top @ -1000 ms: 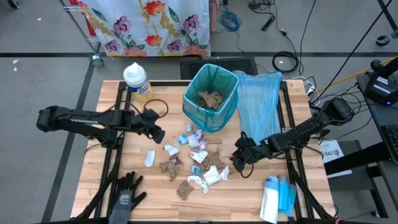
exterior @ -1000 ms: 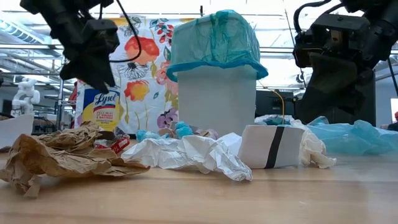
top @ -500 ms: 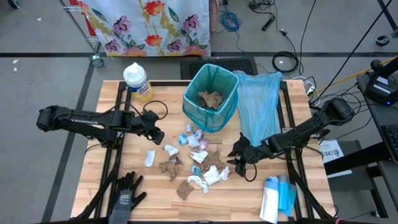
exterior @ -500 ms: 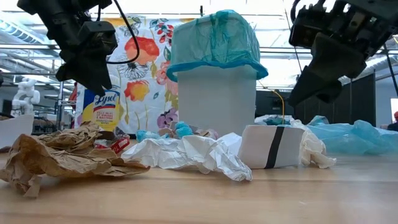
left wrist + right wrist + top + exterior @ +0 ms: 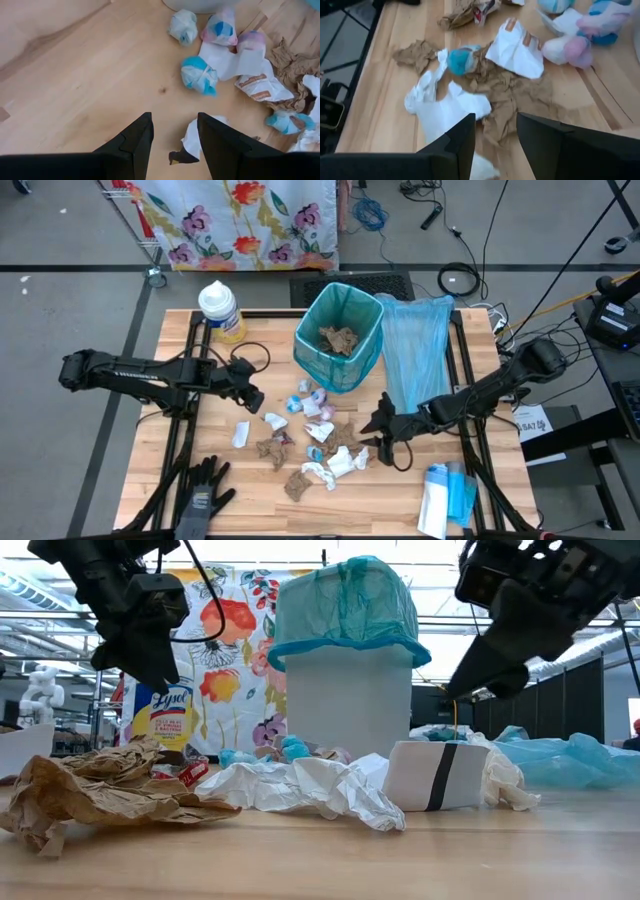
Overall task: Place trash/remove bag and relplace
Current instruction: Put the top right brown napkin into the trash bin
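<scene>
The trash (image 5: 315, 442) lies scattered on the wooden table in front of the bin (image 5: 338, 335): brown paper wads (image 5: 512, 95), white tissues (image 5: 442, 107) and blue and pink wrapper balls (image 5: 199, 75). The bin is lined with a teal bag (image 5: 345, 605) and holds a brown wad (image 5: 339, 338). My left gripper (image 5: 256, 396) hangs open above the table, left of the scraps, with nothing between its fingers (image 5: 174, 117). My right gripper (image 5: 378, 430) hovers open at the pile's right side, above brown paper (image 5: 495, 117), also with nothing in it.
A spare light blue bag (image 5: 415, 345) lies flat to the right of the bin. A Lysol tub (image 5: 220, 310) stands at the far left, a black glove (image 5: 200, 492) lies at the near left, and a white and blue pack (image 5: 445, 498) at the near right.
My right gripper has rolled about its own pointing line and tipped, so its fingers now slant down toward the trash; it has stayed open. The left arm and the scraps have kept still.
</scene>
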You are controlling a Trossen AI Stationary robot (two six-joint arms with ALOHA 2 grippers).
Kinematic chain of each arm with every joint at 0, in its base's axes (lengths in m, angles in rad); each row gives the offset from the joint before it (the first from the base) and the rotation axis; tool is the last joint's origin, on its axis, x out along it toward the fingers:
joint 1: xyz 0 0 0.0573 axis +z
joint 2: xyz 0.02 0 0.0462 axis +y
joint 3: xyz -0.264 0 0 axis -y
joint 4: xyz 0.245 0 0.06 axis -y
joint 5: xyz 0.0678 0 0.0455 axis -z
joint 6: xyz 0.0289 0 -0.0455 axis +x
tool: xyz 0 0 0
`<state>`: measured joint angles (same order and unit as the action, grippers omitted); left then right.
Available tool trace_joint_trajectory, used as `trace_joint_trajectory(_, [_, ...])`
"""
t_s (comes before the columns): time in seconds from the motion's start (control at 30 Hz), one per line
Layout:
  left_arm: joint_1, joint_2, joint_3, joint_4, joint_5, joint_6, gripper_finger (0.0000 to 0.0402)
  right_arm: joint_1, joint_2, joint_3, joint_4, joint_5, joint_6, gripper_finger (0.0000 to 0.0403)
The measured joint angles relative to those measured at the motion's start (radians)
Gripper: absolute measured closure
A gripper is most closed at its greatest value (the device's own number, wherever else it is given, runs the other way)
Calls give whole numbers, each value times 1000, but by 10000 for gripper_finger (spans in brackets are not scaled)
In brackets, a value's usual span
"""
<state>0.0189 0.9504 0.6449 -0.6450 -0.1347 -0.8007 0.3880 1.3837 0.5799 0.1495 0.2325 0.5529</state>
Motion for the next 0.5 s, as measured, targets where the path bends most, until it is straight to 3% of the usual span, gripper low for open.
trace_joint_trajectory(0.33, [0,0,0,0,0,58,244,-56,198,197,-109,1,-288,268])
trace_joint_trajectory(0.5, [0,0,0,-1,0,58,244,-114,297,288,-201,-24,-299,268])
